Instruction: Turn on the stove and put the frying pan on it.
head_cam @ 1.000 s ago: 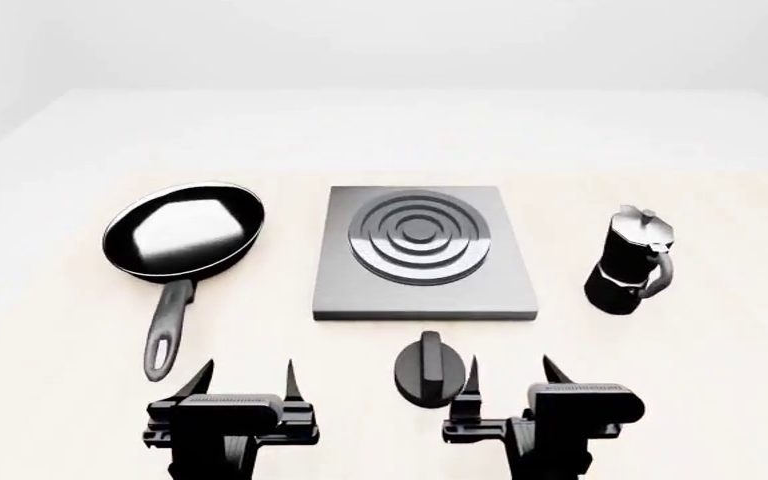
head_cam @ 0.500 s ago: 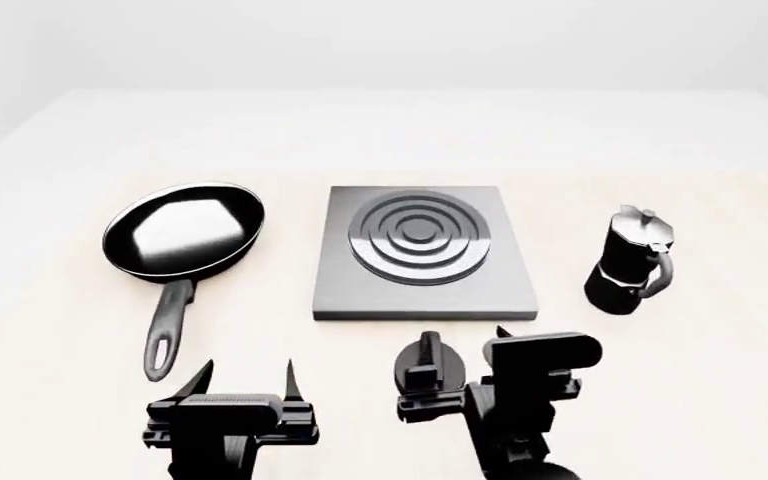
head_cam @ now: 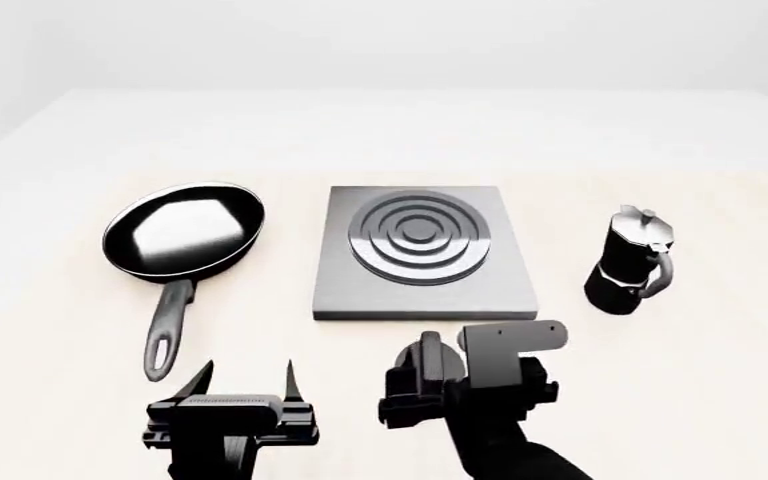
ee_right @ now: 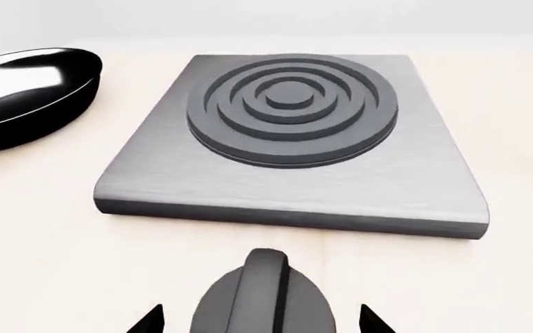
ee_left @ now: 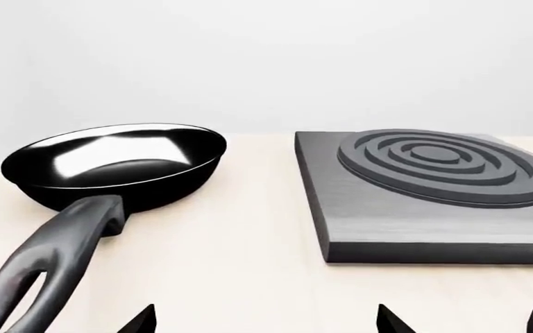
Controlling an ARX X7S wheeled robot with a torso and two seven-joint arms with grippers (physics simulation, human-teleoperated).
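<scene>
Evidently the right gripper [head_cam: 418, 385] has shifted inward over the last second: from a station low and to the right of the black round knob [head_cam: 423, 372], it now sits at the knob itself, its wrist rolled over. In the right wrist view the knob's raised ridge [ee_right: 264, 295] stands between the two fingertips [ee_right: 146, 320], which are spread to either side and not yet pressed against it; the fingers are released.

By contrast the left gripper [head_cam: 240, 385] has not moved, its fingers apart and holding nothing, near the end of the long dark grey handle [head_cam: 167, 325].

On the pale tabletop [head_cam: 64, 400], the flat square grey metal stove plate with its raised concentric burner rings [head_cam: 424, 250] lies just beyond the knob, with nothing on it. Beside its left edge, clear of it, rests the round shallow black frying pan with a shiny interior [head_cam: 184, 230]. Well off to the right stands a black-and-silver moka pot [head_cam: 631, 262], not involved.

Assessment: the knob-turning step is in hand, at the approach stage. Closing squarely on the ridge is required next; the pan transfer remains outstanding.
</scene>
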